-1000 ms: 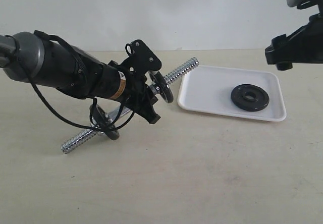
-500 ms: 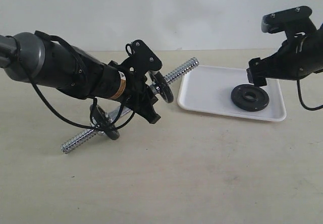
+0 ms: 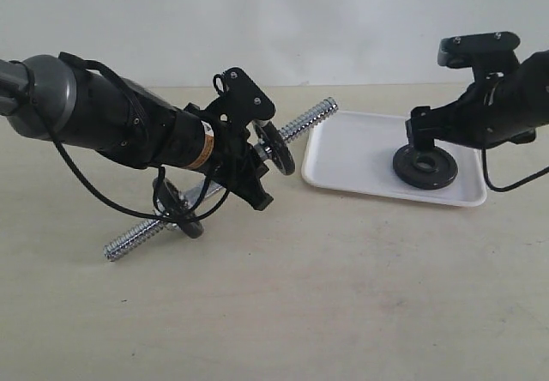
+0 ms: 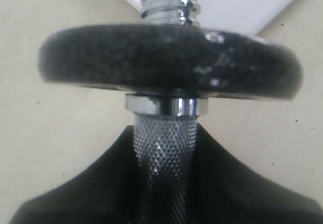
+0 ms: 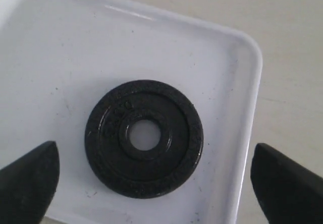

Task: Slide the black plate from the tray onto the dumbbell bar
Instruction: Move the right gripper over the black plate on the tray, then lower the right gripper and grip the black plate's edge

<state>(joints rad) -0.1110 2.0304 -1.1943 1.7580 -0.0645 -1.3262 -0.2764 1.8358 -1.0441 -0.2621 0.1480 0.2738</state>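
Observation:
The black plate (image 3: 425, 166) lies flat on the white tray (image 3: 352, 154); in the right wrist view the plate (image 5: 144, 138) shows its centre hole. My right gripper (image 3: 425, 141) hovers just above it, open wide, and its fingertips (image 5: 28, 178) stand on either side of the plate without touching it. My left gripper (image 3: 250, 149) is shut on the dumbbell bar (image 3: 309, 118) and holds it tilted, the threaded end towards the tray. The knurled shaft (image 4: 165, 148) runs between the left fingers.
Two black discs sit on the bar: one (image 3: 276, 148) just past the left gripper, seen close up (image 4: 171, 62), and another (image 3: 176, 211) near the bar's low end, which rests on the table (image 3: 343, 295). A tray corner (image 4: 242, 2) shows beyond the threads.
My right arm has come down and to the left from the upper right corner to just over the plate on the tray. The left arm and bar have not moved.

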